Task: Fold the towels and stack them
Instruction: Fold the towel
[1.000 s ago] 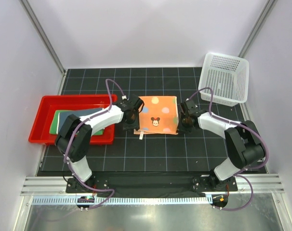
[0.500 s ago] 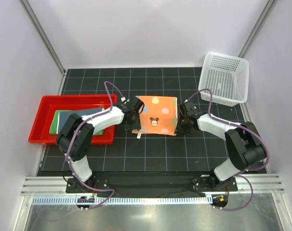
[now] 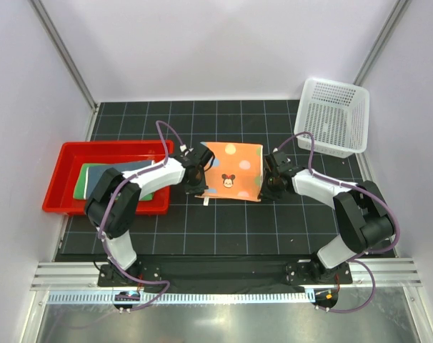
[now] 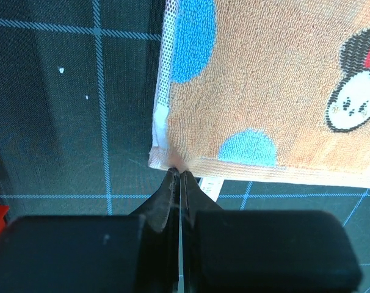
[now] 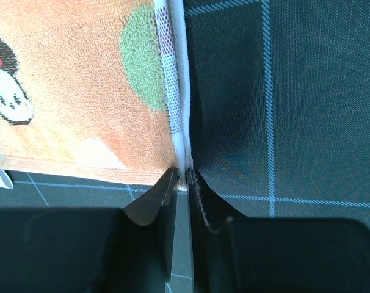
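Left claw (image 4: 176,177) pinching orange towel (image 4: 264,91) corner, right claw (image 5: 184,175) pinching its hem, hidden overhead

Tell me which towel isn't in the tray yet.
The orange towel with the mouse, flat on the mat; the green towel and blue towel lie in the red tray.

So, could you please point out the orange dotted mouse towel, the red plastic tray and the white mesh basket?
orange dotted mouse towel (image 3: 238,163), top view, cloth's middle
red plastic tray (image 3: 57,182), top view, left wall
white mesh basket (image 3: 332,114), top view, inner mesh
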Tool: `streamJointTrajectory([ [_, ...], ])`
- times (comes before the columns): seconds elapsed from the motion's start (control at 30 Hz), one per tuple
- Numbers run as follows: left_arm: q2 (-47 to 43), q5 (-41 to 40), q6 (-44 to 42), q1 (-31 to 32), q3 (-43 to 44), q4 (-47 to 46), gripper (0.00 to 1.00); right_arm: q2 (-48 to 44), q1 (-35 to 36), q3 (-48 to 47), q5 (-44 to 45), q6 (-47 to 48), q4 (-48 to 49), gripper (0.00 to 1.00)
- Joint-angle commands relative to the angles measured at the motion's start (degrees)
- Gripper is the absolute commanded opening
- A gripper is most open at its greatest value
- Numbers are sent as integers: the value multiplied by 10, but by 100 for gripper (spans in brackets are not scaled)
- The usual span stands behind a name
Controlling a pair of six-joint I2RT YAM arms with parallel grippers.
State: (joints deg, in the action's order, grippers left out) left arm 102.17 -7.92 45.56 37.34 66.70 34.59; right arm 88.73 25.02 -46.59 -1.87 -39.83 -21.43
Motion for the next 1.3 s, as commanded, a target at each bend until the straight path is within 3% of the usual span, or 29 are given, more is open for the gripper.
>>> streamJointTrajectory([
  [0.0, -14, -10, -12, 0, 30, 22, 0, -15, 2, -13, 7, -4, 2, 19],
  [0.3, -35, -16, -21, 4, 66, 60, 0, -9, 2, -18, 6, -5, 3, 8],
  [0.53, -63, -35, 6, 26, -1, 49, 0, -3, 2, -26, 13, -7, 1, 8],
  [0.67, -53, -8, 22, 26, -65, 2, 0, 3, 1, -25, 14, -8, 7, 10],
  [0.7, -52, -7, 22, 26, -72, -5, 0, 6, 1, -26, 16, -7, 6, 15],
  [0.8, -54, -13, 16, 26, -68, -6, 0, 5, 1, -32, 16, -6, 1, 20],
  [1.0, -46, -7, 13, 26, -66, -10, 0, 0, 0, -33, 16, -9, -4, 20],
  [1.27, -50, -2, 15, 27, -82, -12, 0, 5, 1, -25, 38, -2, 0, 8],
])
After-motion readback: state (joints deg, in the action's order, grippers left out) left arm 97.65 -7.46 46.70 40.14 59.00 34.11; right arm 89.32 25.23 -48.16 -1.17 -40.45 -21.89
